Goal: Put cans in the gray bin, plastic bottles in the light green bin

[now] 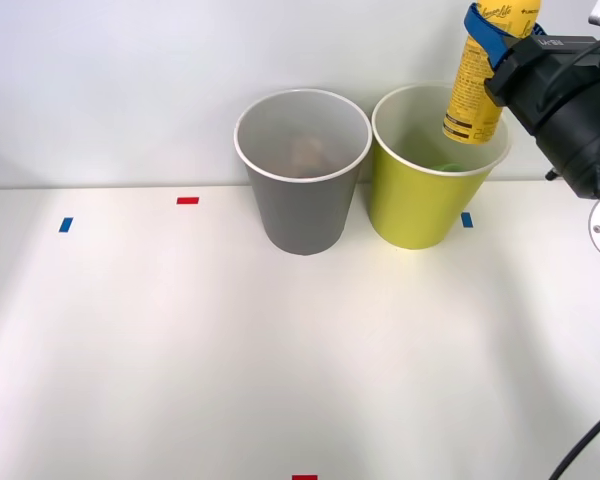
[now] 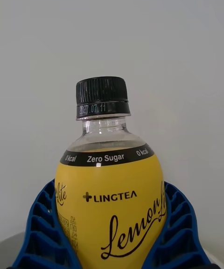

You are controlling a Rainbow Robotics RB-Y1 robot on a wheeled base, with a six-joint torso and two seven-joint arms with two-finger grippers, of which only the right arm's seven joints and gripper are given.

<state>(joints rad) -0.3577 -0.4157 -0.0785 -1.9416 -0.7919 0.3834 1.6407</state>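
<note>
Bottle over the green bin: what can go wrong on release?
1. The bottle hangs tilted over the green bin's right rim side, not its middle; dropped here, it might clip the white rim and bounce out.
2. Something green already lies inside that bin, so the bottle may land on it and sit high or lean.
3. The gray bin stands close beside; a knock could shift both.

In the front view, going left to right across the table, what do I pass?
Blue tape mark → red tape mark → gray bin → light green bin → yellow bottle held above its right side by the right gripper.
</note>
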